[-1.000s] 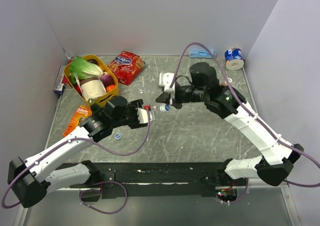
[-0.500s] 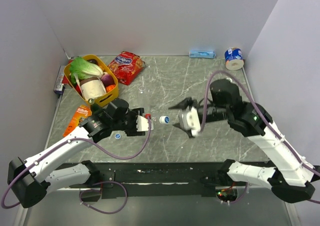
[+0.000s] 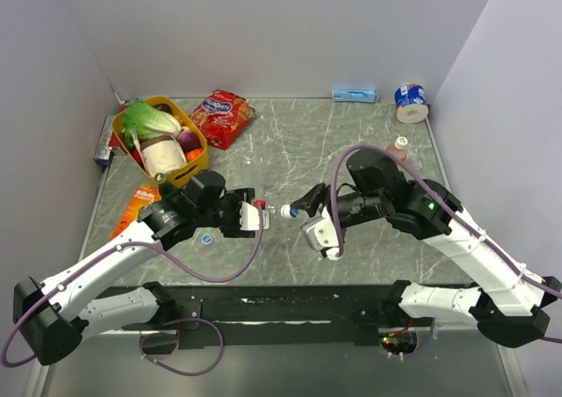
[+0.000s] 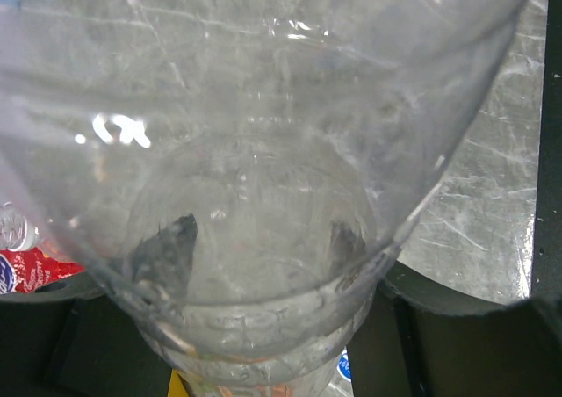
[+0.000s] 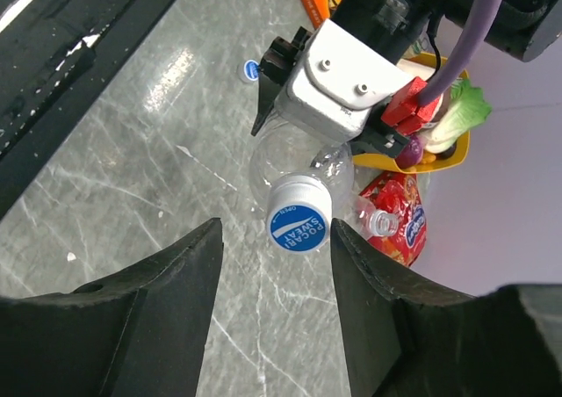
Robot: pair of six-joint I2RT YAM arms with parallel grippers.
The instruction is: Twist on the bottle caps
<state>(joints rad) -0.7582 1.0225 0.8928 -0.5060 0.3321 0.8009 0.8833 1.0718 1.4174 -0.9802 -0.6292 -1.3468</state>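
Prob. robot lab: plain white walls (image 3: 263, 28) round marble-look table (image 3: 378, 142).

Grey marbled tabletop (image 3: 290, 133), plain pale walls (image 3: 281, 28) on three sides, black near rail (image 3: 290, 302)

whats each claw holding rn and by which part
Left claw grips the clear bottle by its body. Right claw holds nothing: it is open, straddling the blue cap.

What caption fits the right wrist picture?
Open right gripper faces the blue cap on a clear bottle gripped by the left gripper.
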